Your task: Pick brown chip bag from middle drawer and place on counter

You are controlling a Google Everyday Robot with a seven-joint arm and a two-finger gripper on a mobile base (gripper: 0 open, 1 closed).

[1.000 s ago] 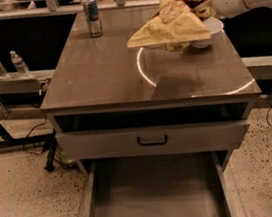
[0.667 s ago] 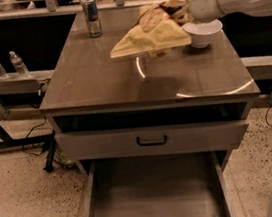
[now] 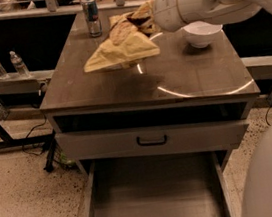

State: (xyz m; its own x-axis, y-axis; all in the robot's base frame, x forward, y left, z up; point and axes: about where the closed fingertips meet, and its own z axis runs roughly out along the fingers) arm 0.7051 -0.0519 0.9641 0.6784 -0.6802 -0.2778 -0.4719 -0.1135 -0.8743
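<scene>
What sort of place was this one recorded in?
Probably a test lab, not a home: loose cables on a speckled floor, water bottles on a side bench, a lone cabinet. The gripper holds the brown chip bag above its counter.

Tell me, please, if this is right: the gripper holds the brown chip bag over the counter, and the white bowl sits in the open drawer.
No: the camera view shows the white bowl on the counter, near the gripper holding the brown chip bag over it.
</scene>
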